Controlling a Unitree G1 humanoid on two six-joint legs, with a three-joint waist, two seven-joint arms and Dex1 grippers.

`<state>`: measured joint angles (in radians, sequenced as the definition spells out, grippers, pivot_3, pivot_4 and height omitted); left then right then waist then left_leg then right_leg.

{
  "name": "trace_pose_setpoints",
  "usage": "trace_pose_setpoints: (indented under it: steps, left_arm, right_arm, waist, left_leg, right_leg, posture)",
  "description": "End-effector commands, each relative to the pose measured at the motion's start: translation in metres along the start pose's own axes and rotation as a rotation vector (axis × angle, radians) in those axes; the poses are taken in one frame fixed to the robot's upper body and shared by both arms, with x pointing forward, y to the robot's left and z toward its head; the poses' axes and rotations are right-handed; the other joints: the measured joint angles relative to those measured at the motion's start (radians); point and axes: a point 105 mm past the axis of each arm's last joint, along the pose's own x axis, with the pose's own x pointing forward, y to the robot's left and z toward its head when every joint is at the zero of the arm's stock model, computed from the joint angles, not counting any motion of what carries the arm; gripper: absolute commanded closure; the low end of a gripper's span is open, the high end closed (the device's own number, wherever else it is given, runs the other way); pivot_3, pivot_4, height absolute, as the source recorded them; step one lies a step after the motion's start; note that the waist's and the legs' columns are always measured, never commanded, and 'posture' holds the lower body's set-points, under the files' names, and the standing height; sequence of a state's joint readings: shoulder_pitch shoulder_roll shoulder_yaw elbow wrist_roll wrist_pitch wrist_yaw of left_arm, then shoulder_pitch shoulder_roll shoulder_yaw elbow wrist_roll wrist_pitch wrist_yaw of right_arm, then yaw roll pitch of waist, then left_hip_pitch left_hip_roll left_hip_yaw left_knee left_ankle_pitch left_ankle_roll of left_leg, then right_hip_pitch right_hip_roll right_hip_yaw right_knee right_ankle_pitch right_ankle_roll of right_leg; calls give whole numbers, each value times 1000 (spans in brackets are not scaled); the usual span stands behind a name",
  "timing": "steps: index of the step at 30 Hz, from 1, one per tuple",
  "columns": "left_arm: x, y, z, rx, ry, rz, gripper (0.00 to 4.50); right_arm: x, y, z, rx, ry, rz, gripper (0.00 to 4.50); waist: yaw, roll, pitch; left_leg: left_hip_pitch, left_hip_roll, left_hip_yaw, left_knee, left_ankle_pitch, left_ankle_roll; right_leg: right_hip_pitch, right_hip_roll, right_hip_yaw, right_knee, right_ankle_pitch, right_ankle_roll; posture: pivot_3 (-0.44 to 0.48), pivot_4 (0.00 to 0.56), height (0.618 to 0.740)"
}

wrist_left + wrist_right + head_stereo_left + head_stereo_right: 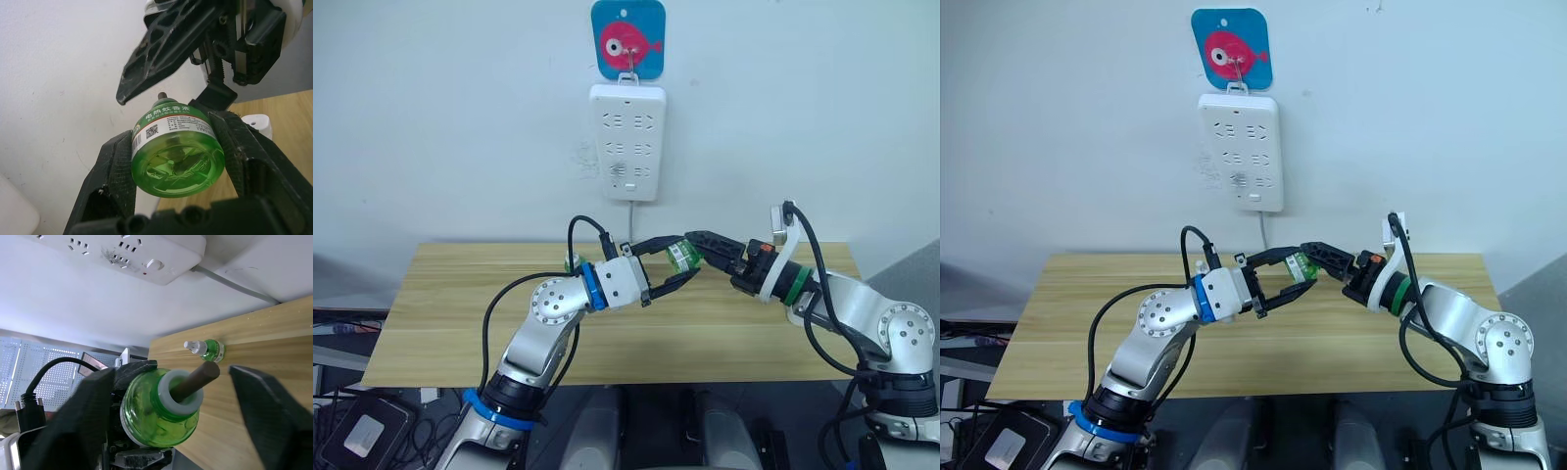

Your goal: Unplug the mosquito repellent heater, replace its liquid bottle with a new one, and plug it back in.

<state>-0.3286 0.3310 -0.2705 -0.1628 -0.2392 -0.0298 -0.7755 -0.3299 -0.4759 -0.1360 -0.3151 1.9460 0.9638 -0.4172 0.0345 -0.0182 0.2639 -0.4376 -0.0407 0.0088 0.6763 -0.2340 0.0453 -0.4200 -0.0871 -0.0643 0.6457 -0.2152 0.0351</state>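
The clear green plastic liquid bottle, with a white collar and dark wick, is held above the wooden table between both arms. Its white label carries Chinese writing, a QR code and barcode. The left gripper clamps its body; the right gripper stands wide open around its neck. A second green capped bottle stands on the table, below the white wall power strip.

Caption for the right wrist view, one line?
Left gripper holds a green liquid bottle, wick out, between the open right fingers.
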Motion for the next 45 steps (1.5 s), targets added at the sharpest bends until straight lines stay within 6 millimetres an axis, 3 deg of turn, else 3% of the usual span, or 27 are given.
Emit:
trace_pose_setpoints:
  steps: [1,5,6,8,15,20,21,24,27,34,45]
  left_arm:
    - [1,0,12,32,-46,4,2194]
    - [3,-1,13,33,-50,4,2194]
    - [3,-1,13,32,-50,5,2194]
    - [3,0,13,32,-50,9,2194]
    - [-2,-3,5,-13,-9,-15,17]
    - [-8,10,6,6,21,-16,0]
    - [-9,8,5,-2,31,-41,0]
    - [-12,-8,-2,-42,94,-180,0]
    - [-15,-13,-10,-110,140,-227,0]
    - [-16,-12,-25,-140,198,-256,0]
    - [-14,-14,-26,-135,182,-272,0]
  right_arm:
    - [-4,14,2,-8,-28,62,2109]
    - [-2,14,2,9,-40,60,3465]
    - [-1,14,2,17,-45,59,3681]
    - [0,13,2,26,-52,55,3682]
    - [-4,0,7,51,-81,-33,3682]
    - [-14,-40,9,-254,-54,-256,3682]
    - [-15,-49,8,-336,-44,-303,3682]
    - [-16,-88,2,-810,36,-470,3682]
    - [-18,-114,1,-997,48,-545,3682]
    - [-11,-146,4,-1097,16,-619,3682]
    - [-26,-180,2,-1104,-8,-750,3682]
  waist:
    - [-3,0,0]
    - [-7,0,0]
    - [-7,0,0]
    - [-8,0,0]
    - [-8,0,0]
    - [-7,0,0]
    - [-8,0,0]
    - [-9,1,-1]
    - [-8,1,-1]
    - [-8,1,-1]
    - [-8,1,-1]
  left_leg:
    - [0,0,0,0,0,0]
    - [0,0,0,0,0,0]
    - [0,0,0,0,0,0]
    - [0,0,0,0,0,0]
    - [0,0,0,0,0,0]
    - [0,0,0,0,0,0]
    - [0,0,0,0,0,0]
    - [0,0,0,0,0,0]
    - [0,0,0,0,0,0]
    - [1,0,0,1,0,-1]
    - [2,0,0,1,1,-1]
  right_leg:
    - [0,0,0,0,0,0]
    - [0,0,0,0,0,0]
    - [0,0,0,0,0,0]
    - [0,0,0,1,0,0]
    - [0,1,0,1,0,0]
    - [0,1,0,0,0,0]
    - [0,1,0,0,0,0]
    - [0,3,0,0,0,0]
    - [0,5,0,0,-1,1]
    - [0,3,1,1,-1,1]
    - [0,2,1,1,0,1]
  posture:
    - [71,209,740]
    - [71,209,740]
    - [71,209,740]
    - [71,209,740]
    - [73,210,740]
    - [78,214,740]
    - [81,212,740]
    - [86,209,740]
    - [81,202,740]
    - [64,192,740]
    - [72,203,740]
